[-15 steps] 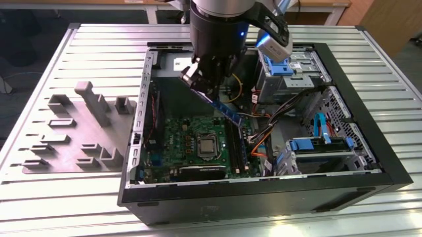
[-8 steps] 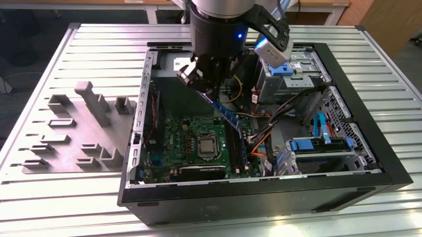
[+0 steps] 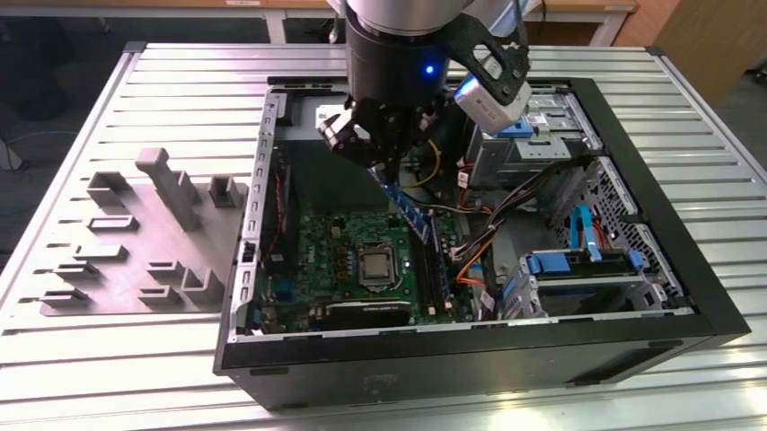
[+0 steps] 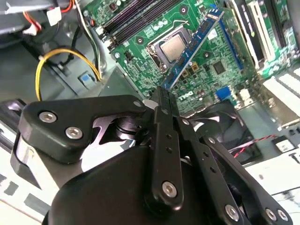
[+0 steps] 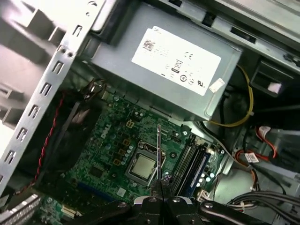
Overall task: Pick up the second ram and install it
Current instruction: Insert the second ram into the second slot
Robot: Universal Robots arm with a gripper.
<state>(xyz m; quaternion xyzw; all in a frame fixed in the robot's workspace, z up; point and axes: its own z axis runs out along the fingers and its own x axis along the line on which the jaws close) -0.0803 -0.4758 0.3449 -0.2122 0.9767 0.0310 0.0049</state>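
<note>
Blue-green second ram (image 4: 193,48) is pinched by the claw (image 4: 163,93), apparently above the motherboard (image 4: 140,40).

The open computer case (image 3: 480,359) is sitting on the bench (image 3: 144,81), and a moulded holder (image 3: 132,260) is lying beside it at the exterior view's left. Inside, the motherboard (image 3: 348,269) is lying flat toward the left, with the processor (image 3: 376,266) at its middle and the memory slots (image 3: 426,278) just right of that. The power supply (image 5: 173,70) is sitting at the far end and the drive cages (image 3: 576,269) at the right. The second ram (image 3: 405,211) is hanging tilted from the gripper (image 3: 379,163) jaws, over the motherboard.
</note>
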